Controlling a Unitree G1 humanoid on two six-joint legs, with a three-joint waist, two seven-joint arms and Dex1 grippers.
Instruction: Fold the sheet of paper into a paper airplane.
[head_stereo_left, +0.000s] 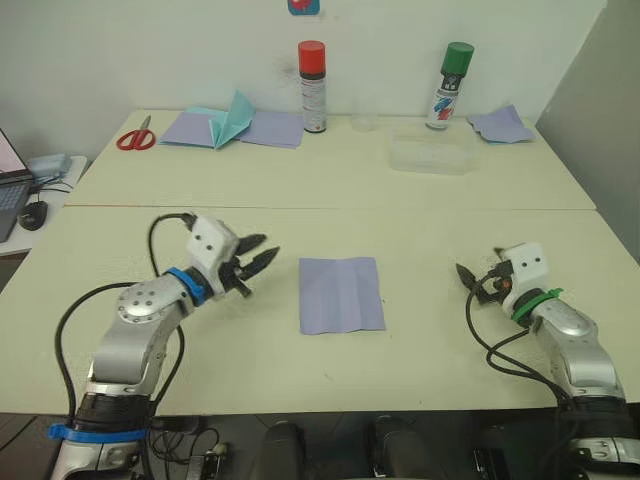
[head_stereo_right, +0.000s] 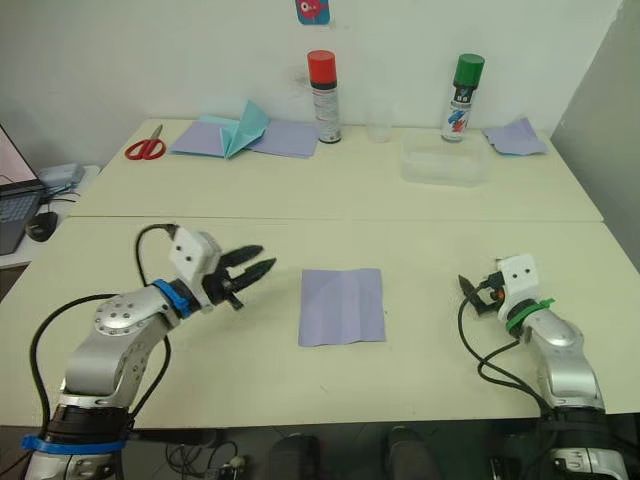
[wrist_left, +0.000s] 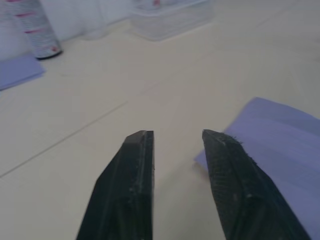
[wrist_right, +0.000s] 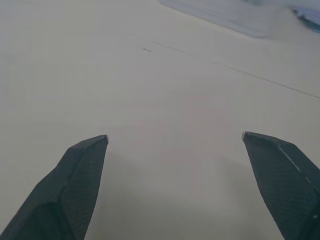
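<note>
The sheet of paper (head_stereo_left: 341, 294) lies flat in the middle of the near table, pale lavender with a faint crease down its centre. My left gripper (head_stereo_left: 262, 257) hovers just off the sheet's left edge, open, with nothing between its fingers; the sheet's edge (wrist_left: 272, 150) shows beside one fingertip in the left wrist view. My right gripper (head_stereo_left: 468, 276) stands well to the right of the sheet, open wide over bare tabletop, pointing toward the sheet. No paper airplane made of the lavender paper is in view.
On the far table stand a red-capped spray can (head_stereo_left: 313, 88) and a green-capped can (head_stereo_left: 450, 86), a clear plastic box (head_stereo_left: 432, 153), red scissors (head_stereo_left: 136, 136), lavender sheets with a teal folded paper shape (head_stereo_left: 230, 122), and a crumpled lavender piece (head_stereo_left: 503, 125). A laptop (head_stereo_left: 12, 185) sits far left.
</note>
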